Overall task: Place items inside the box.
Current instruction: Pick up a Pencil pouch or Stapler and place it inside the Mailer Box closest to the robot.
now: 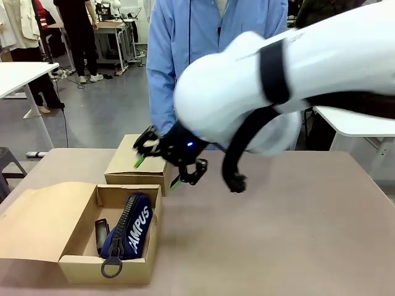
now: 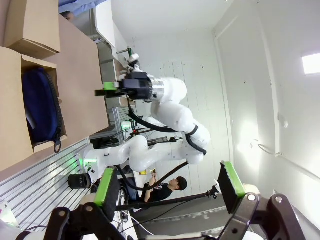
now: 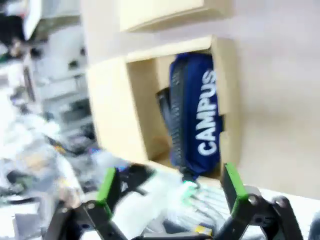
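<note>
My right claw [image 1: 157, 171] hangs apart, empty. The navy pouch [image 1: 133, 228] lies boxed at the near-left corner of the worktop [image 1: 278, 234], long axis near-to-far.

A grey floor [image 1: 105, 117] is seen beyond the tan table [image 1: 296, 234], which is flanked by white tables [image 1: 18, 71] — one at the left, one at the right. A cluttered desk [image 1: 114, 28] is set farther back. Elsewhere, white walls [image 2: 200, 55] are lit by a bright panel [image 2: 311, 63] overhead.
</note>
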Tool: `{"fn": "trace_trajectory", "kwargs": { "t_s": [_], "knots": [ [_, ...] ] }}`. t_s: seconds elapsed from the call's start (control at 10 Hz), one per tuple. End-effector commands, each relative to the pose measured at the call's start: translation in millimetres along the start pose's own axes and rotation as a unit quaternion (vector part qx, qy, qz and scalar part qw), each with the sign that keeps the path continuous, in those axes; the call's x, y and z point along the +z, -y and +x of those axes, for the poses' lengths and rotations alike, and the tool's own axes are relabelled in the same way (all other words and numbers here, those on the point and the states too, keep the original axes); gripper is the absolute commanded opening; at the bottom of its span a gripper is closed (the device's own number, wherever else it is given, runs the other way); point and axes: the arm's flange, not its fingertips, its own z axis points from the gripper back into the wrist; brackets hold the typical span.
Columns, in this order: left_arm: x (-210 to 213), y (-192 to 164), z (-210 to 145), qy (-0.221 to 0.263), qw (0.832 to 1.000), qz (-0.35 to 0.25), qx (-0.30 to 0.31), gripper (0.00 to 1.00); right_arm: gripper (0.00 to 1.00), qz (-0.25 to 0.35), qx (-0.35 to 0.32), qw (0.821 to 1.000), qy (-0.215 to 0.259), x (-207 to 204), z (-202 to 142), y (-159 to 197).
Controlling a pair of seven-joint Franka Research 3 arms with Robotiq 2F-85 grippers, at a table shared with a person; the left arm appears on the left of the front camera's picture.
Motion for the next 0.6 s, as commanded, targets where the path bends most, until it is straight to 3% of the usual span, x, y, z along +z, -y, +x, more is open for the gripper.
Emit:
{"fn": "trace_trajectory", "kwargs": {
  "t_s": [0.0,0.1,0.3,0.4,0.5],
  "knots": [
    [0,2,0,0.001,1.0,-0.007,-0.008,1.0,1.0,0.031,-0.134,0.99,0.029,37,-30,93],
    [0,2,0,0.001,1.0,-0.007,-0.008,1.0,1.0,0.0,0.0,1.0,0.0,0,0,0],
    [0,2,0,0.001,1.0,-0.007,-0.008,1.0,1.0,0.0,0.0,1.0,0.0,0,0,0],
    [0,2,0,0.001,1.0,-0.007,-0.008,1.0,1.0,0.016,-0.04,0.999,0.009,24,-17,32],
    [0,2,0,0.001,1.0,-0.007,-0.008,1.0,1.0,0.077,-0.055,0.995,-0.021,43,4,38]
  ]
}}
